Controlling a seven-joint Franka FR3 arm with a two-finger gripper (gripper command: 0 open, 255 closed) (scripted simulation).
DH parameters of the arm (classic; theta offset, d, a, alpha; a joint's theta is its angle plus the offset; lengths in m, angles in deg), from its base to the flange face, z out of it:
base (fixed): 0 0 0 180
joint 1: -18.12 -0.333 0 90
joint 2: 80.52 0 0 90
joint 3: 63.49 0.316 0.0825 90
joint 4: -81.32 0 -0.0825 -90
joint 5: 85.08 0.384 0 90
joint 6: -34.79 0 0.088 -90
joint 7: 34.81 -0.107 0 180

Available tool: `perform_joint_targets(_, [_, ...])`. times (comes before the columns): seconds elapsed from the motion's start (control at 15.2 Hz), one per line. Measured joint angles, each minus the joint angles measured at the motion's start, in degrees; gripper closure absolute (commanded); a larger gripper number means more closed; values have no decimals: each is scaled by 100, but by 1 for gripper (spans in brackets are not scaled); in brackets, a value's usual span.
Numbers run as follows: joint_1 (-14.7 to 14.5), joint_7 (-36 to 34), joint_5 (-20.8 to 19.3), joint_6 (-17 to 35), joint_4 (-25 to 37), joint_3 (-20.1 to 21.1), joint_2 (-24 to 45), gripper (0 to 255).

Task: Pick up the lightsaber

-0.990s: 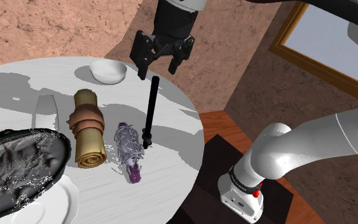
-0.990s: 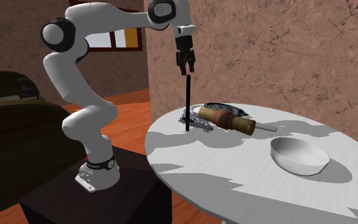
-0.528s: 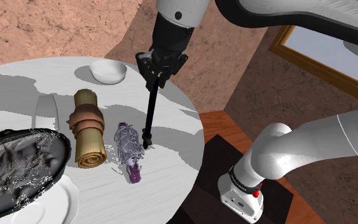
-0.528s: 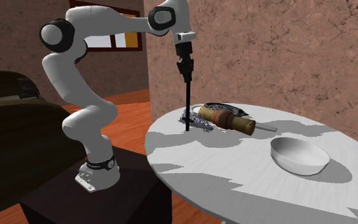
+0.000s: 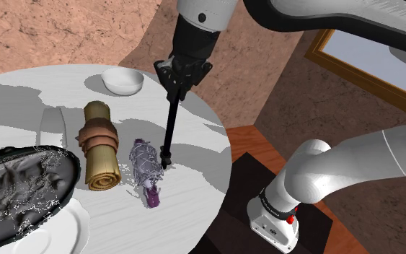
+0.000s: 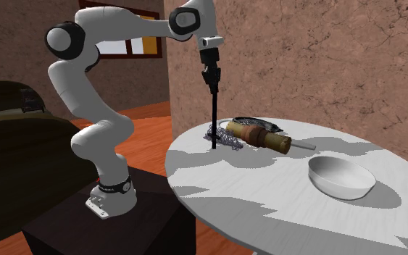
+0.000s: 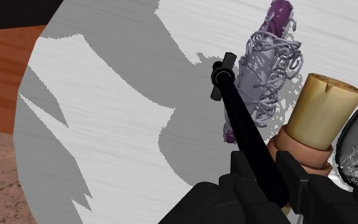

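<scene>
The lightsaber (image 5: 170, 130) is a thin black rod standing nearly upright on the round white table (image 5: 194, 209), its lower end beside a silvery purple bundle (image 5: 145, 169). My gripper (image 5: 176, 85) is shut on the rod's upper end. In the second exterior view the gripper (image 6: 213, 83) clasps the lightsaber (image 6: 214, 119) near the table's edge toward the arm. In the wrist view the lightsaber (image 7: 238, 114) runs out from between my fingers (image 7: 246, 170) toward the tabletop, and the gripper (image 7: 266, 167) is shut around it.
A tan rolled scroll (image 5: 99, 144) lies beside the bundle. A white bowl (image 5: 122, 81) sits farther back. A dark meshy dish (image 5: 21, 187) and a white plate (image 5: 71, 231) are at the shoulder view's lower left. The dark stand (image 5: 244, 187) adjoins the table.
A second ago my gripper hung open just above the rod's top. It came down and shut on the upper end; over the last half second hardly anything moved.
</scene>
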Motion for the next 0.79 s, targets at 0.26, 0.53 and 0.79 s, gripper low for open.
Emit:
perform_joint_targets(0.26, [36, -8, -46, -221, 310, -15, 99, 255])
perform_joint_targets(0.53, [73, -39, -97, -507, 711, -16, 217, 255])
perform_joint_targets(0.79, [111, -70, -152, -799, 1127, -13, 349, 255])
